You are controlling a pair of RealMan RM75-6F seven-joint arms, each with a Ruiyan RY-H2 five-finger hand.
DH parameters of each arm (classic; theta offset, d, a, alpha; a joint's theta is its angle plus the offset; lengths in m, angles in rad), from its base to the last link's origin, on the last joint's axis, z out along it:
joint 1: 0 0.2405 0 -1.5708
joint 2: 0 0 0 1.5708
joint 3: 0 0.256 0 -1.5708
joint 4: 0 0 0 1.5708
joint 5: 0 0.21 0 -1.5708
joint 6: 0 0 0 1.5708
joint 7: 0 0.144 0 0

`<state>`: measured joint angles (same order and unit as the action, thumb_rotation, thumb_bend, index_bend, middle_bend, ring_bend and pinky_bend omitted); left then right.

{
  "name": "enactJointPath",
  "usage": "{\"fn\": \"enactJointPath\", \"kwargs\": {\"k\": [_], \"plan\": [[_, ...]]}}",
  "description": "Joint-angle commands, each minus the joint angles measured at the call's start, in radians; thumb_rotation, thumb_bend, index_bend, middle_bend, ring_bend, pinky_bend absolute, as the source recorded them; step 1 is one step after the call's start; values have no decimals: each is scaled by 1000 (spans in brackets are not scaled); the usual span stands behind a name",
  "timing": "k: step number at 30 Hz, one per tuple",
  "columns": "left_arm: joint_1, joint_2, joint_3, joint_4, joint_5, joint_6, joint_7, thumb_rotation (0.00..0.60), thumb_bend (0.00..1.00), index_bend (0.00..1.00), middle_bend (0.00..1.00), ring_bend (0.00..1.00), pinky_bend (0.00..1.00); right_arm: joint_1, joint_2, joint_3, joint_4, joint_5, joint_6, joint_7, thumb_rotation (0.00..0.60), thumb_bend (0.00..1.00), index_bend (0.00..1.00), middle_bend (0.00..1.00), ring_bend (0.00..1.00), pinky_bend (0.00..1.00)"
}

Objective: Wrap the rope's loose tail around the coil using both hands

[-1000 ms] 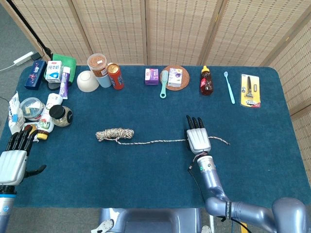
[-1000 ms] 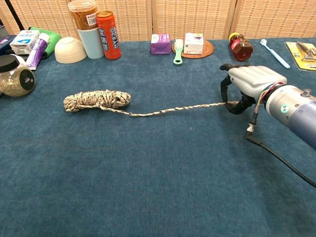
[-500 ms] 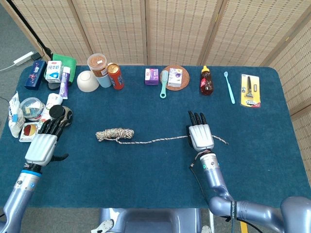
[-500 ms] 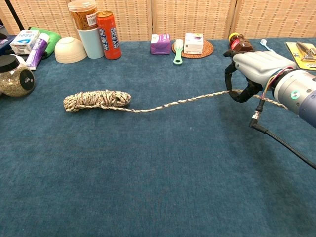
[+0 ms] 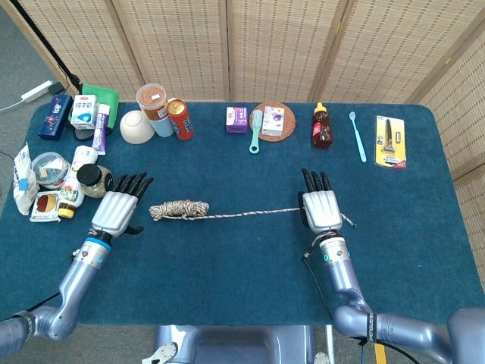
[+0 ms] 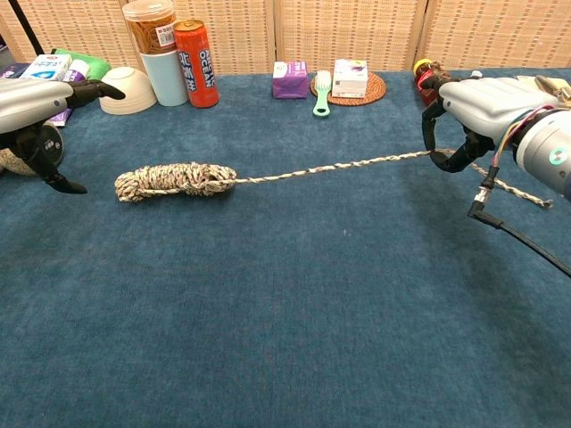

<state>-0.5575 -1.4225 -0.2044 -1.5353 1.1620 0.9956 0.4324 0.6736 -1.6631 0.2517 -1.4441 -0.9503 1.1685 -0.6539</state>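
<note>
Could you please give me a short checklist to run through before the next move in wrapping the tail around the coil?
1. Right hand pinches the loose tail: ok, the rope runs taut and lifted from its fingers.
2. Tail end free behind the right hand: ok, a short end trails on the table.
3. Left hand holding the coil: not ok, it hovers beside it, fingers apart, not touching.
4. Coil intact: ok, it lies bundled on the blue table.
5. Room around the coil: ok, the jar and red can stand apart from it.
6. Firmness of the right hand's pinch: cannot tell.
</note>
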Motion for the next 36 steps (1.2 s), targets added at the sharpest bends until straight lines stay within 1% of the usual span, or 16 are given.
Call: {"fn": "enactJointPath", "kwargs": {"k": [1, 7, 11, 14, 19, 22, 24, 26, 28, 30, 31, 32, 36], "plan": [[-25, -30, 1, 25, -29, -20, 22, 600, 68, 0, 0, 0, 0, -1, 7, 0, -4, -2, 3, 1, 600, 501, 620, 0, 0, 0], [-57, -74, 3, 61, -73, -33, 46, 600, 67, 0, 0, 0, 0, -1, 20, 1, -17, -3, 8, -1, 600, 502, 620, 0, 0, 0], [-88, -111, -8, 87, -126, -61, 48, 600, 68, 0, 0, 0, 0, -1, 25, 0, -24, -4, 11, 0, 600, 502, 620, 0, 0, 0], [-114, -139, -5, 108, -161, -63, 96, 600, 71, 0, 0, 0, 0, -2, 26, -2, -25, -4, 12, 1, 600, 502, 620, 0, 0, 0], [-139, -184, 2, 141, -179, -48, 135, 600, 74, 0, 0, 0, 2, -2, 26, -4, -20, -3, 11, 6, 600, 501, 620, 0, 0, 0], [-150, -208, 5, 162, -185, -41, 149, 600, 81, 0, 0, 0, 71, -1, 27, -4, -18, -3, 11, 7, 600, 502, 620, 0, 0, 0], [-157, -222, 6, 175, -188, -38, 157, 600, 92, 1, 0, 1, 153, -1, 28, -4, -17, -3, 11, 9, 600, 502, 620, 0, 0, 0], [-166, -237, 6, 187, -199, -36, 167, 600, 107, 24, 0, 23, 223, -1, 29, -4, -16, -3, 11, 10, 600, 502, 620, 0, 0, 0], [-174, -249, 8, 196, -201, -28, 181, 600, 148, 101, 2, 81, 307, -3, 32, -5, -18, -3, 12, 12, 600, 502, 620, 0, 0, 0], [-177, -260, 12, 203, -202, -21, 186, 600, 199, 185, 34, 131, 365, -4, 34, -7, -20, -4, 12, 15, 600, 503, 620, 0, 0, 0], [-178, -263, 14, 205, -203, -20, 188, 600, 223, 219, 59, 152, 390, -5, 34, -7, -21, -4, 12, 15, 600, 503, 620, 0, 0, 0], [-180, -266, 15, 208, -206, -18, 191, 600, 236, 231, 75, 163, 402, -5, 35, -8, -22, -5, 13, 16, 600, 503, 620, 0, 0, 0], [-188, -281, 18, 223, -203, -15, 189, 600, 284, 253, 105, 196, 437, -5, 36, -10, -25, -8, 14, 17, 600, 503, 620, 0, 0, 0]]}}
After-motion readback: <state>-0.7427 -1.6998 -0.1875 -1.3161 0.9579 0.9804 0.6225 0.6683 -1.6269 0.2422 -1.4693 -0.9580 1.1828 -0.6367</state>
